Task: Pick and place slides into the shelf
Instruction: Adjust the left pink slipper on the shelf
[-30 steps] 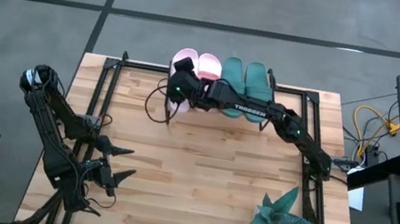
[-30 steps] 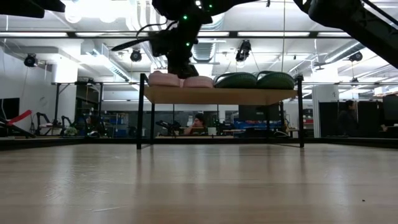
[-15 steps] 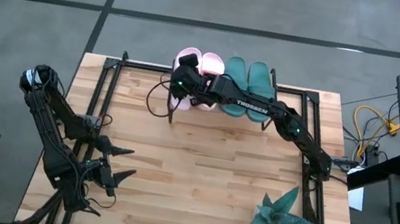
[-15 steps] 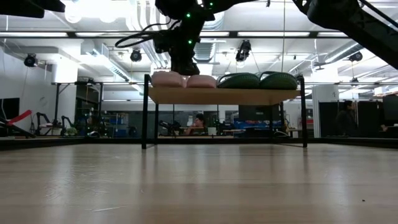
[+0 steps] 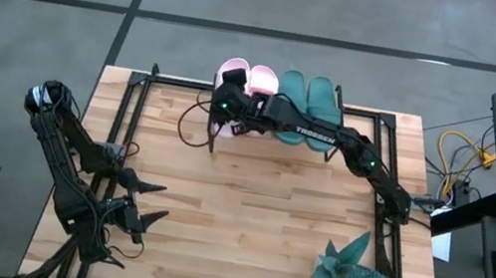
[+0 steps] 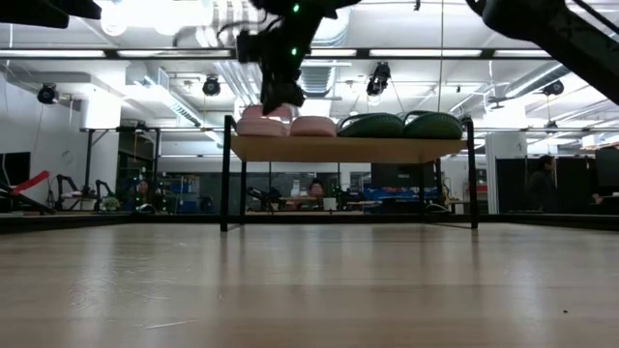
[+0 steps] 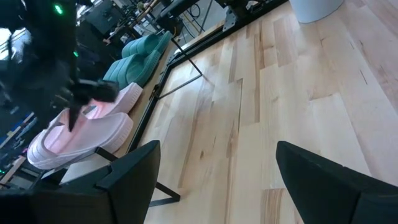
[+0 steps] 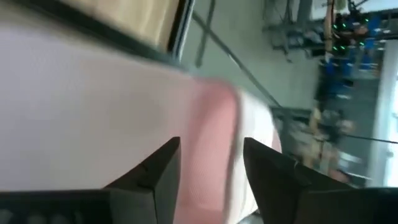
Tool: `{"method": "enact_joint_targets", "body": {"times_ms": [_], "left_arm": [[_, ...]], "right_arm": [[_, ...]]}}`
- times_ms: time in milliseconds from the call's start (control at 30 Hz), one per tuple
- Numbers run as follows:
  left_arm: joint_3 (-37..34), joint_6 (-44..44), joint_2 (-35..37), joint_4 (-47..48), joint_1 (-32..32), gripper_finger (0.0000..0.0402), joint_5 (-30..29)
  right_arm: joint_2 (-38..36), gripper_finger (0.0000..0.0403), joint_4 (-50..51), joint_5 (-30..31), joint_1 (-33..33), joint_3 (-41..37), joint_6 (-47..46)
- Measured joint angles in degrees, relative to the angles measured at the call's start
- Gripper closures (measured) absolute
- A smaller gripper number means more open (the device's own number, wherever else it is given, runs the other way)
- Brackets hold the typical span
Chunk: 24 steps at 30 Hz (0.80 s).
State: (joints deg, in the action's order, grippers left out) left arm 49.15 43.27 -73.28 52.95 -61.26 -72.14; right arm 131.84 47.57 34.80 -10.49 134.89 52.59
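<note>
— Where's the right claw?

— Over the left-hand pink slide on the shelf, fingers apart, gripping nothing. All four slides sit in a row on the shelf top: the pink pair, then the teal pair.

— So how should it finish well?

— I'd lift straight up, clear of the strap, before swinging away, so the slide isn't dragged off the edge. The left claw waits, fingers spread, over the bench near its front left corner.

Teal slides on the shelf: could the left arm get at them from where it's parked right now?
Probably not. The left gripper waits at the table's near left; the teal slides sit at the far edge, and the right arm stretches across in front of them.
</note>
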Motion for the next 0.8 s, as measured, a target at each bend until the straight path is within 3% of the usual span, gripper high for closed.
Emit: {"method": "enact_joint_targets", "body": {"times_ms": [133,300,500,567,800], "left_arm": [[0.0,0.0,0.0,0.0,0.0,0.0098,0.0],[0.0,0.0,0.0,0.0,0.0,0.0098,0.0],[0.0,-0.1,0.0,0.0,0.0,0.0098,0.0],[0.0,-0.1,0.0,0.0,0.0,0.0098,-0.1],[0.0,-0.1,0.0,0.0,0.0,0.0098,-0.1]], "right_arm": [[-2.7,0.0261,0.0,-8.0,-0.8,0.0,-6.3],[-5.0,0.0304,0.5,-13.4,-1.5,0.0,-9.4],[-6.0,0.0385,-8.5,-24.0,-5.5,0.1,-18.4],[-6.0,0.0390,-9.2,-28.2,-7.5,0.1,-20.2],[-4.7,0.0394,-8.7,-32.6,-12.1,0.0,-25.6]]}}
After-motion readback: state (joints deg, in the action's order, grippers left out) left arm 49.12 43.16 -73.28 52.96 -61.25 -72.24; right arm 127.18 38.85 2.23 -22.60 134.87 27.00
